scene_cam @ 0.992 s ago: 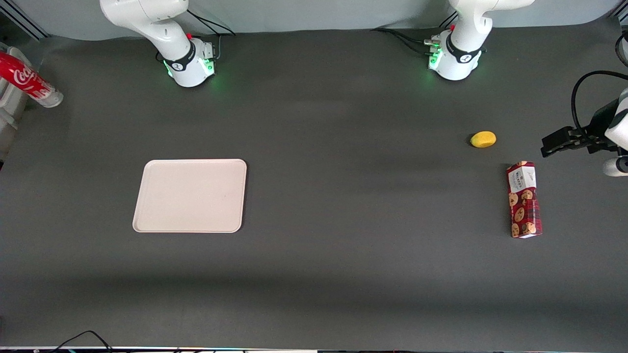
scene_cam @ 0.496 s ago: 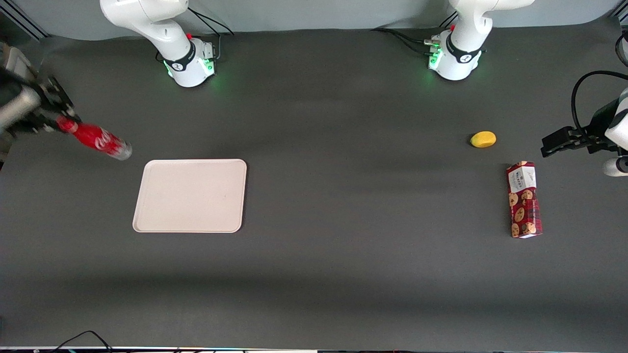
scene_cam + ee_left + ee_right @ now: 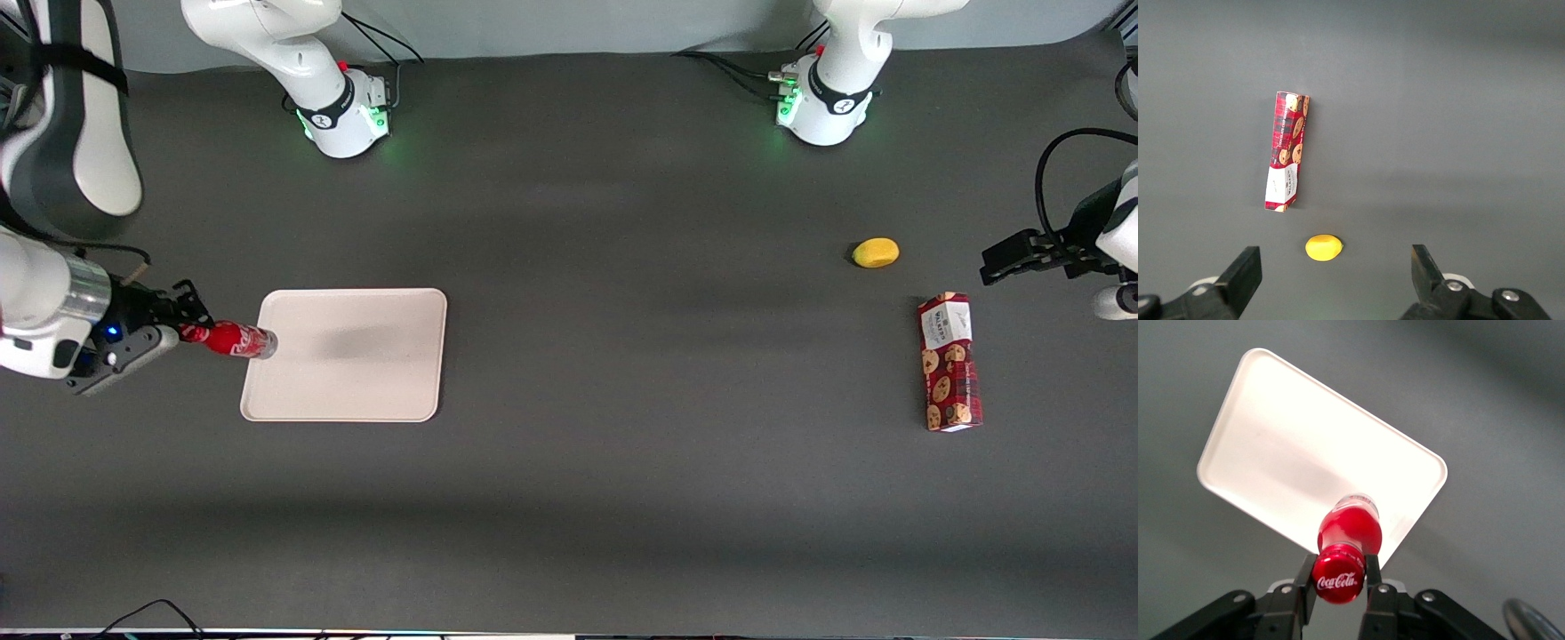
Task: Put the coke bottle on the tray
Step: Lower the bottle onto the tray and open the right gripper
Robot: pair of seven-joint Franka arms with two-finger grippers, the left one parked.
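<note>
1. The bottle (image 3: 233, 340) hangs in the air over the tray's edge nearest the working arm, base pointing out over the tray and cap end toward the arm. It is well tilted, nearly level as the front view shows it; I cannot tell how high it rides.
2. It looks small, stiff and light, with a smooth, likely slippery skin. Being slim and round, it could roll if let go on its side, so it probably needs standing on its silvery base.
3. The claw (image 3: 1338, 577) is clamped on the bottle at the cap and neck, one finger on each side. That is a narrow hold with a long body hanging off it; a grip lower on the body would likely swing less.
4. The tray (image 3: 356, 391) lies flat on the surface (image 3: 622, 498), bare of anything else.
5. Well apart, toward the parked arm's end, lie a box (image 3: 949, 363) and a yellow fruit (image 3: 876, 252).
</note>
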